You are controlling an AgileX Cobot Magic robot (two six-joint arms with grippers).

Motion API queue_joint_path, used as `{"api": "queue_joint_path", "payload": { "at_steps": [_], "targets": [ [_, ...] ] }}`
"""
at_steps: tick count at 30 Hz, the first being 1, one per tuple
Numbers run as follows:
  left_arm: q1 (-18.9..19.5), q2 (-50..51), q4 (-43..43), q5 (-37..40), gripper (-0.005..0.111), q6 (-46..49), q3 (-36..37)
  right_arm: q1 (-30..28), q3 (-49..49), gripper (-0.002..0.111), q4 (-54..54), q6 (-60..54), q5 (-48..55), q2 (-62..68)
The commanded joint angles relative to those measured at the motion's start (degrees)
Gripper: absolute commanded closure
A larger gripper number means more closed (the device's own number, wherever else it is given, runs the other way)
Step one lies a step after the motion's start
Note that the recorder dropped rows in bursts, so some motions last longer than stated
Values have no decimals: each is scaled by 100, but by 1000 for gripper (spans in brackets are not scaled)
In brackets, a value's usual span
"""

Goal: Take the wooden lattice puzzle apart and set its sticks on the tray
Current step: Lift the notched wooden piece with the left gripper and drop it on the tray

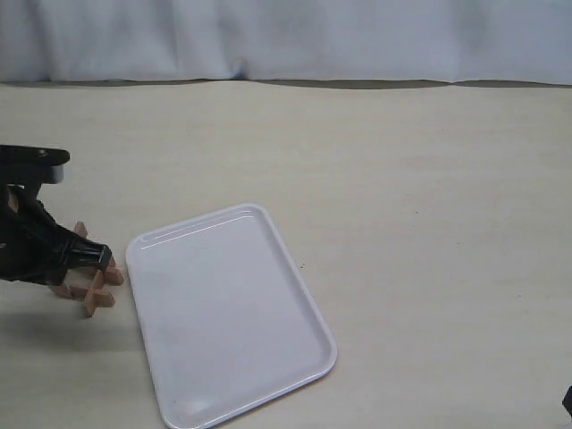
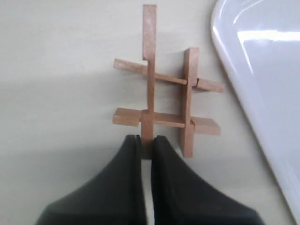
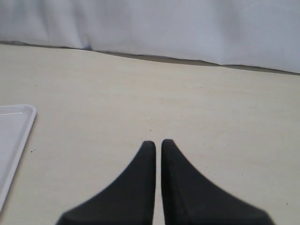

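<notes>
Pinching end of one stick (image 2: 150, 56), left fingers (image 2: 126, 183) hold wooden lattice puzzle (image 2: 187, 103) on desk (image 1: 402, 179), beside tray (image 2: 262, 93). Puzzle mostly interlocked, no sticks on tray: task barely begun. Idle right fingers (image 3: 136, 187) pressed together, empty.

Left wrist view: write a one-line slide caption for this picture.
Left gripper pinches the end of one stick of the wooden lattice puzzle beside the white tray.
</notes>
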Motion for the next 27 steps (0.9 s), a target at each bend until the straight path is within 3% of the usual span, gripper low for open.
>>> {"api": "queue_joint_path", "payload": {
  "at_steps": [1, 5, 7, 10, 14, 20, 27],
  "targets": [
    [-14, -425, -224, 401, 107, 162, -324, 23, 18, 104, 25, 21, 15, -22],
    [-241, -616, -806, 93, 107, 590, -417, 23, 18, 104, 25, 21, 15, -22],
    [-602, -520, -1119, -248, 107, 746, -429, 23, 18, 104, 25, 21, 15, -22],
    [-1253, 249, -1424, -780, 107, 874, -534, 23, 18, 104, 25, 21, 15, -22],
    [-1877, 1356, -1395, -779, 107, 874, -1179, 23, 18, 104, 25, 21, 15, -22],
    [-2001, 1788, -1206, -758, 105, 874, -1494, 23, 18, 104, 25, 21, 15, -22],
    [-1990, 1753, -1227, -680, 61, 706, -1631, 23, 18, 104, 25, 21, 15, -22]
  ]
}}
